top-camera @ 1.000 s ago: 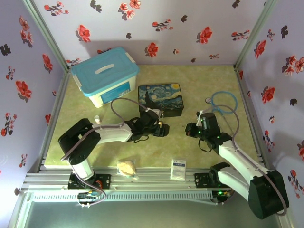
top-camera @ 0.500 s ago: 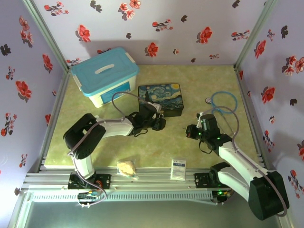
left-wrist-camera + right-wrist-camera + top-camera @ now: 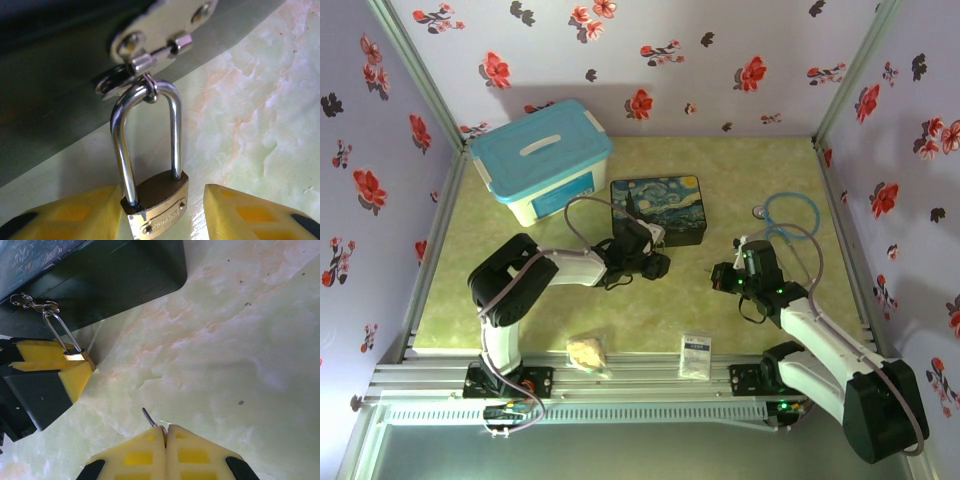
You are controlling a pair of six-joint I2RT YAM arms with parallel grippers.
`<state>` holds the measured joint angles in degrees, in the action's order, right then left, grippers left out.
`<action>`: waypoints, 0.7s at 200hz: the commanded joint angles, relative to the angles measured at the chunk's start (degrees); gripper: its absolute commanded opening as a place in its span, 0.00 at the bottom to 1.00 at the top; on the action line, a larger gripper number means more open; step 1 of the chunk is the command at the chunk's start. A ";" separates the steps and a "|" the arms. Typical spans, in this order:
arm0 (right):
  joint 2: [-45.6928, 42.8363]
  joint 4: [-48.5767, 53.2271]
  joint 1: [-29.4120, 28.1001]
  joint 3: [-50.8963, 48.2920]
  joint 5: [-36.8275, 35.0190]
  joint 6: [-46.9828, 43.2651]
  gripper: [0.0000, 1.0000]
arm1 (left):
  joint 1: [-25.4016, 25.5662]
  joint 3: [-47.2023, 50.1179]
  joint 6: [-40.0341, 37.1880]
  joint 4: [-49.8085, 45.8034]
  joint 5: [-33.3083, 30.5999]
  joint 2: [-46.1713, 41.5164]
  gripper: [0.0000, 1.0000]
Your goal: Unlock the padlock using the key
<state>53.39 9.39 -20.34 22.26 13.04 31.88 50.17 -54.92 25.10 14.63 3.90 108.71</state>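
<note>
The brass padlock [image 3: 157, 200] hangs by its silver shackle [image 3: 122, 150] from the hasp [image 3: 160, 30] of the starry-night tin [image 3: 658, 205]. My left gripper [image 3: 162, 215] is open around the padlock's body: the left finger touches it and a small gap remains at the right finger [image 3: 250, 215]. From above, this gripper [image 3: 655, 264] is at the tin's front edge. My right gripper [image 3: 165, 432] is shut on the key [image 3: 148, 416], whose slim tip sticks out ahead. It hovers over the mat, right of the padlock [image 3: 75, 356], seen from above [image 3: 720, 278].
A blue-lidded white box [image 3: 542, 160] stands at the back left. A white packet [image 3: 696, 354] and a crumpled pale lump [image 3: 587, 352] lie near the front edge. A blue hose loop [image 3: 795, 215] lies at the right. A small white bottle [image 3: 525, 251] stands left.
My left gripper has moved back toward the tin's front, now straddling the padlock. The right arm has barely moved.
</note>
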 commanded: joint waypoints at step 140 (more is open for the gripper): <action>8.47 -9.03 -1.59 0.59 2.96 2.74 0.00 | -0.43 1.82 10.06 12.62 3.36 2.95 0.29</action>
<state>60.86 3.20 -21.15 21.80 15.31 33.63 49.87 -54.35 32.84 24.23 6.55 110.85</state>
